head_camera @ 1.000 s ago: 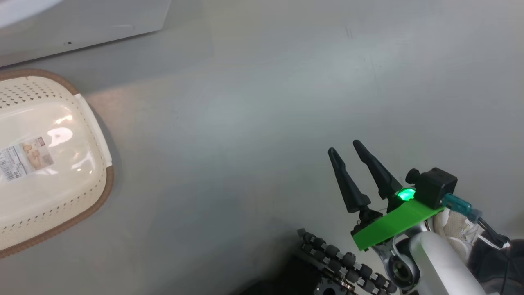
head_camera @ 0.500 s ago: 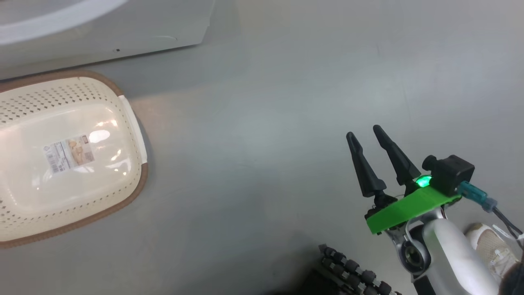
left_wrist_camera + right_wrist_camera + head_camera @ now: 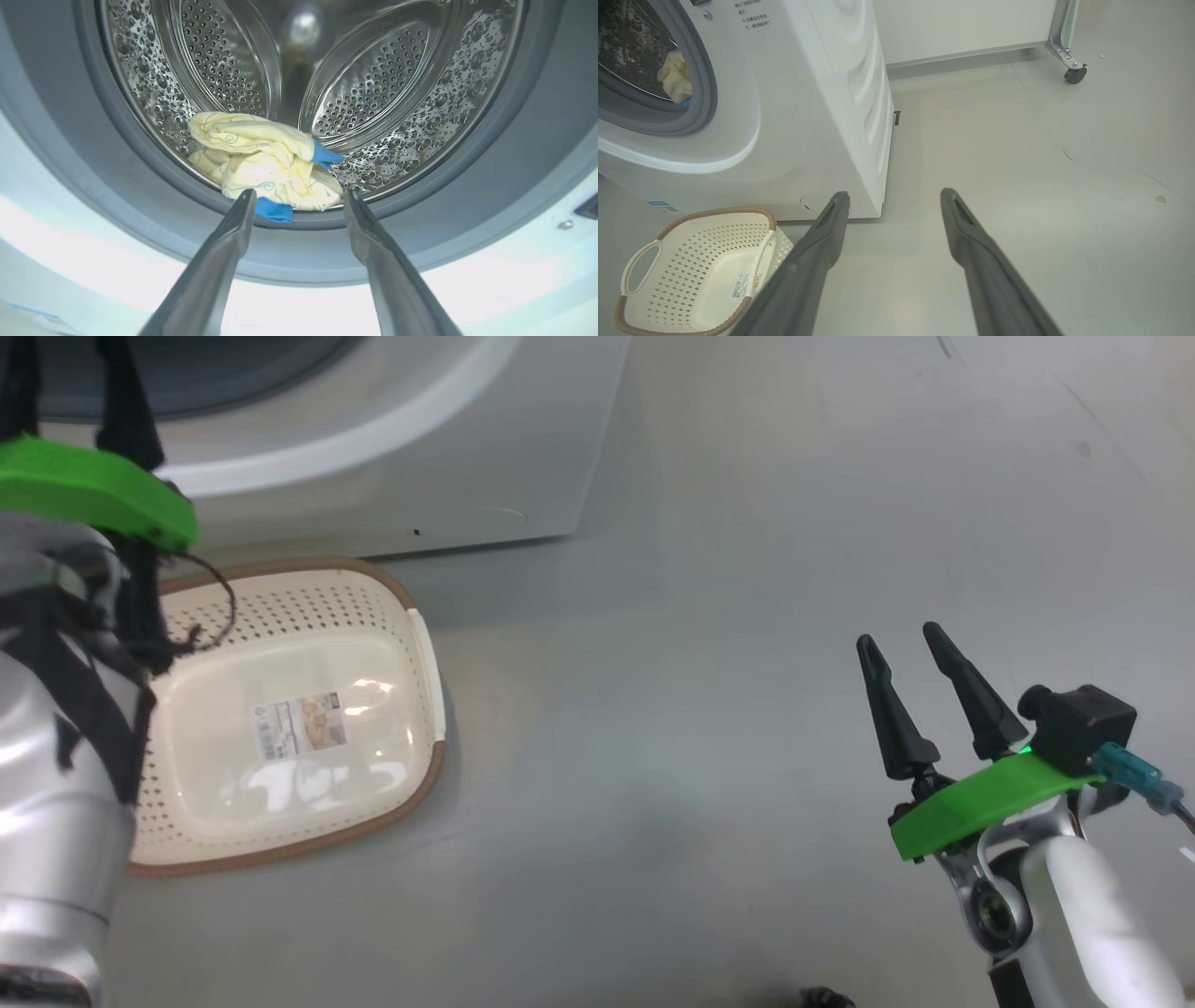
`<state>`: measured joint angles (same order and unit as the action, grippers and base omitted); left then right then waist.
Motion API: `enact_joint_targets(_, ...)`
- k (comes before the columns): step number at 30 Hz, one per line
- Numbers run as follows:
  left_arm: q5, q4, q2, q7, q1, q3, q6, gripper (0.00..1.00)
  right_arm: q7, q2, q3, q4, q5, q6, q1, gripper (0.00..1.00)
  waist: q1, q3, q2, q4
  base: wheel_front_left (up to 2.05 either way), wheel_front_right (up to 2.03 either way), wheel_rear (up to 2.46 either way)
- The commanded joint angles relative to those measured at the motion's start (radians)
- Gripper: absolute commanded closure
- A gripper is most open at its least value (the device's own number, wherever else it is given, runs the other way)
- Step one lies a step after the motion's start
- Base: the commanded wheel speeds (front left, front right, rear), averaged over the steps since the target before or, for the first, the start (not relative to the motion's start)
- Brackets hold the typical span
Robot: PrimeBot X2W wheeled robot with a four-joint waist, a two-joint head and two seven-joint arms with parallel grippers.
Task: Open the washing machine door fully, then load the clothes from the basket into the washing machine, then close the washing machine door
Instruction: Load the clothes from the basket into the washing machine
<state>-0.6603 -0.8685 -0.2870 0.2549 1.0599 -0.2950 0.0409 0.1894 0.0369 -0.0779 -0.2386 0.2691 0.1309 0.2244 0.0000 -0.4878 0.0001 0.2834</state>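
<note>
Cream plastic, the basket (image 3: 425, 644) sits on the floor (image 3: 709, 616) just below the left pincer (image 3: 70, 378) and far to the left of the right pincer (image 3: 896, 635), whose fingers stand apart and hold nothing. In the left wrist view, the left pincer's fingers are spread too. The clothes (image 3: 266, 158) lie just beyond their tips, inside the washing machine (image 3: 420, 224). In the right wrist view, the machine and the basket sit ahead and to the left of the spread fingers.

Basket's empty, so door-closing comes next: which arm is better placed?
Left, probably: the left claw, open, faces the drum right at the clothes; the right claw hovers open above floor, away from the washing machine.
</note>
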Motion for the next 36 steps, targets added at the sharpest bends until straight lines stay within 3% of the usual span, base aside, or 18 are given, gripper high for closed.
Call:
enact_joint_targets(1,0.018,0.046,-0.027,0.007,-0.022,0.029,-0.006,0.00,-0.008,0.013,-0.003,0.037,-0.013,0.000,-0.023,0.00,0.0000,0.070,-0.0001,-0.062,0.00,0.00,0.00)
enact_joint_targets(9,0.131,0.231,0.051,0.007,-0.325,0.066,-0.051,0.00,-0.108,0.013,0.074,0.110,-0.083,0.000,-0.086,0.00,0.0000,0.208,-0.0001,-0.189,0.00,0.00,0.00)
enact_joint_targets(17,0.210,0.356,0.082,0.007,-0.532,0.065,-0.061,0.00,-0.173,0.013,0.114,0.163,-0.106,0.000,-0.139,0.00,0.0000,0.295,-0.0001,-0.264,0.00,0.00,0.00)
enact_joint_targets(36,0.248,0.576,0.079,0.006,-0.912,0.088,-0.092,0.00,-0.250,0.013,0.126,0.220,-0.118,0.000,-0.248,0.00,0.0000,0.466,-0.0001,-0.325,0.00,0.00,0.00)
